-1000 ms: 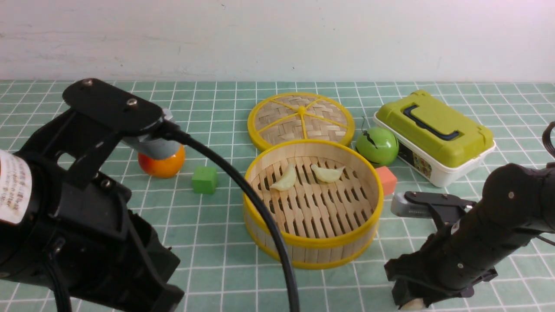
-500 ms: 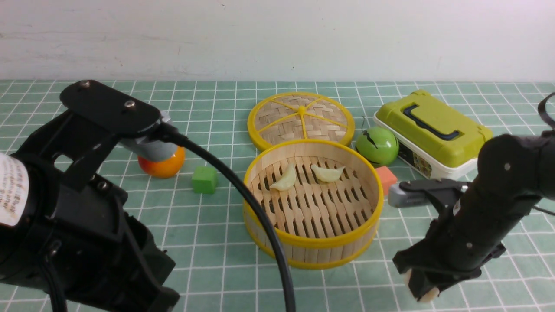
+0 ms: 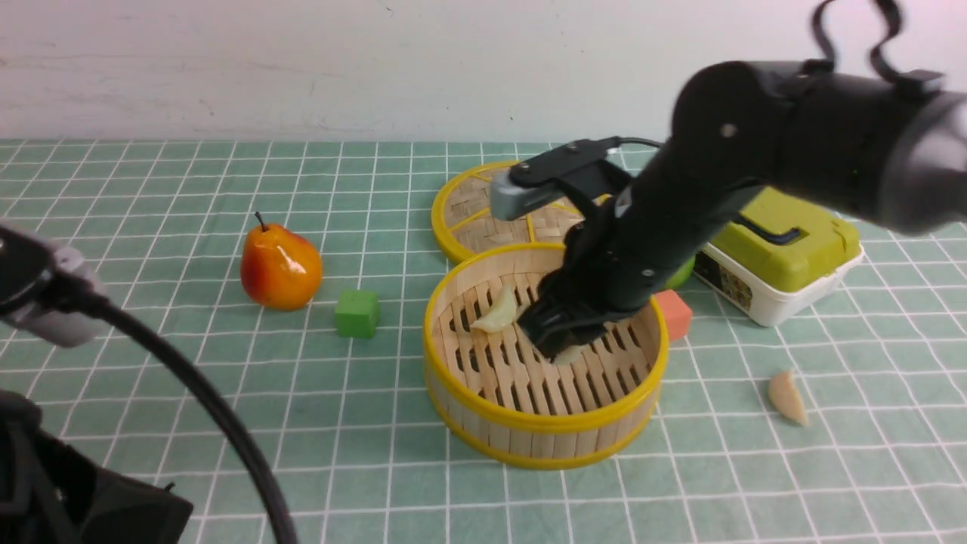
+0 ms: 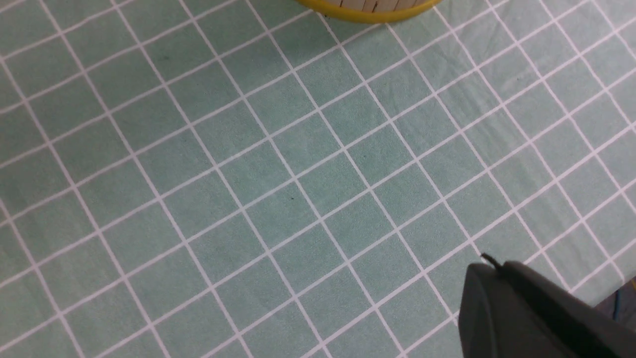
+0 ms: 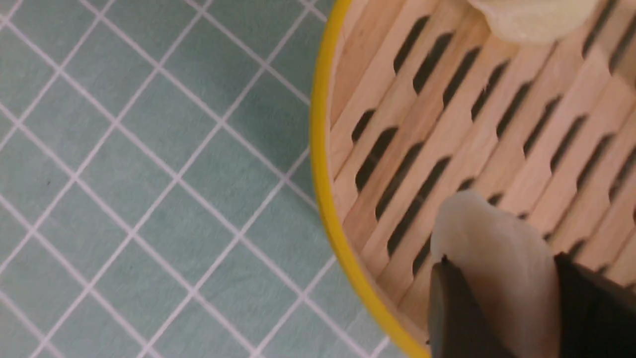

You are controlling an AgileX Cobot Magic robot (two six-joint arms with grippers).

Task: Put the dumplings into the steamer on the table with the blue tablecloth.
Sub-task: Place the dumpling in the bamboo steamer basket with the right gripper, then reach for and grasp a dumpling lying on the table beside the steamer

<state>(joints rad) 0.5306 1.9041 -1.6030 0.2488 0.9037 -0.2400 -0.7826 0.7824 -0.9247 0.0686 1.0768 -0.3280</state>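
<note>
The steamer (image 3: 529, 434) stands mid-table on the blue tablecloth (image 3: 189, 363). My right gripper (image 3: 563, 346) is above it, shut on a pale dumpling (image 5: 489, 233) well above the slatted floor near the yellow rim (image 5: 323, 199). A second dumpling (image 3: 496, 313) lies on the slats at the back left, and the right wrist view catches one dumpling's edge (image 5: 531, 20). Another dumpling (image 3: 786, 397) lies on the cloth, right of the steamer. My left gripper (image 4: 489, 266) is shut and empty above bare cloth, at the near left.
A woven lid (image 3: 472, 208) lies behind the steamer. A pear (image 3: 281, 264) and a green cube (image 3: 357, 313) are to the left. An orange cube (image 3: 676, 313) and a green lunch box (image 3: 786, 242) are to the right. My left arm's cable (image 3: 211, 408) crosses the near left.
My right arm swung from the near right up and left over the steamer, carrying a dumpling. My left arm drew back to the near left, uncovering the pear.
</note>
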